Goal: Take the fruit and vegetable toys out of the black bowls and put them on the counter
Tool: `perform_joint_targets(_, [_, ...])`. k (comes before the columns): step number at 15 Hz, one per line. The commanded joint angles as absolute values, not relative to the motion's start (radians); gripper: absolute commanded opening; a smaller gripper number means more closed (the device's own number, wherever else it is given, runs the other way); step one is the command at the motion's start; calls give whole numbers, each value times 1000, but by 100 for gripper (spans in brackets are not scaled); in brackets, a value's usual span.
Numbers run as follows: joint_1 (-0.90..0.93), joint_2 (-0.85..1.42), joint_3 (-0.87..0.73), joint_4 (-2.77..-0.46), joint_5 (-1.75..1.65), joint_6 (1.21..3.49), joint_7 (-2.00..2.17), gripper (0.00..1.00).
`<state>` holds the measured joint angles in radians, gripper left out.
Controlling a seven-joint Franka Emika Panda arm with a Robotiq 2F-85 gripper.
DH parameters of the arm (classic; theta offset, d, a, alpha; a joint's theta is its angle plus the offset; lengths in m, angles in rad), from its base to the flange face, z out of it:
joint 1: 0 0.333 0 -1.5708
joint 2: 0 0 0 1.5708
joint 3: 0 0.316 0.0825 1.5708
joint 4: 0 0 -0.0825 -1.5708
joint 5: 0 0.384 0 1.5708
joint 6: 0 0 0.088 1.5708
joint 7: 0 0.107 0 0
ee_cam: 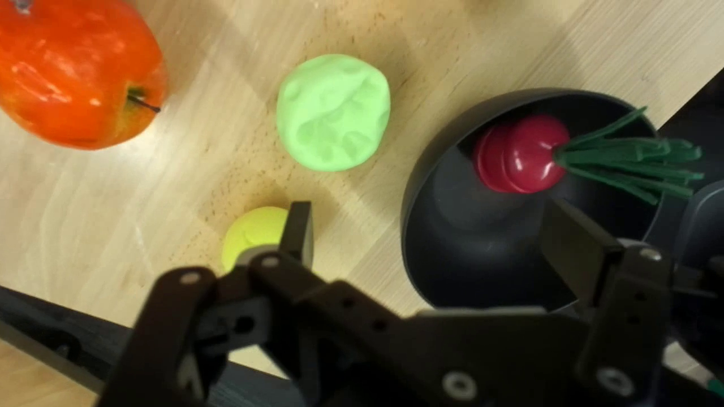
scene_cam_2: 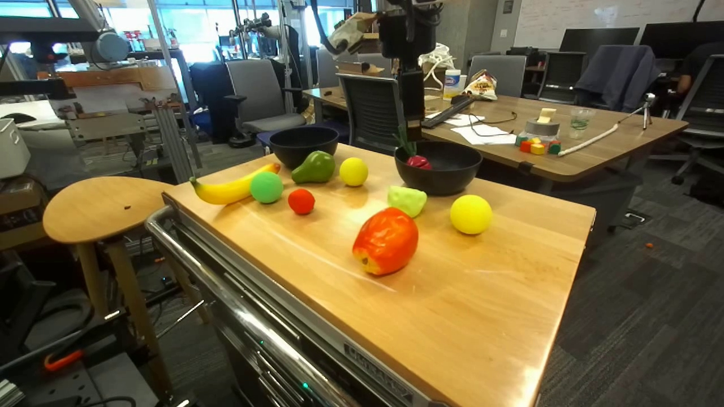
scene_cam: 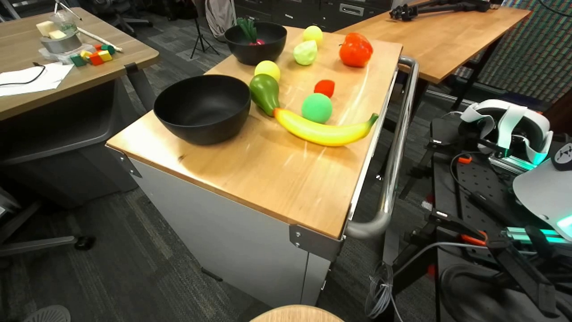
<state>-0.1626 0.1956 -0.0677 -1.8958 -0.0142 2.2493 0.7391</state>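
A red radish toy with green leaves (ee_cam: 526, 155) lies in a black bowl (ee_cam: 416, 203). The radish also shows in both exterior views (scene_cam: 257, 42) (scene_cam_2: 418, 162). A second black bowl (scene_cam: 201, 127) stands on the counter (scene_cam: 277, 188); its bare inside shows. On the counter lie a banana (scene_cam: 328, 133), an avocado (scene_cam: 265, 93), a green ball (scene_cam_2: 266, 187), a small red toy (scene_cam_2: 301, 201), two yellow balls (scene_cam_2: 471, 214) (scene_cam_2: 354, 172), a pale green lump (ee_cam: 334, 112) and an orange-red fruit (scene_cam_2: 386, 242). My gripper (ee_cam: 434, 234) is open with nothing between its fingers, above the radish's bowl.
A metal handle bar (scene_cam_2: 226, 305) runs along one side of the counter. A round wooden stool (scene_cam_2: 102, 209) stands near one end. A wooden table (scene_cam_2: 611, 130) with blocks and papers is behind the bowls.
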Motion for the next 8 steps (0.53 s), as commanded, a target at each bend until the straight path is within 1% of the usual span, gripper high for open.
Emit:
perform_joint_targets(1, [-107,274,-89,-1784,-3,2193,756,100])
perform_joint_targets(8, [-81,429,-96,-1631,59,2181,814,100])
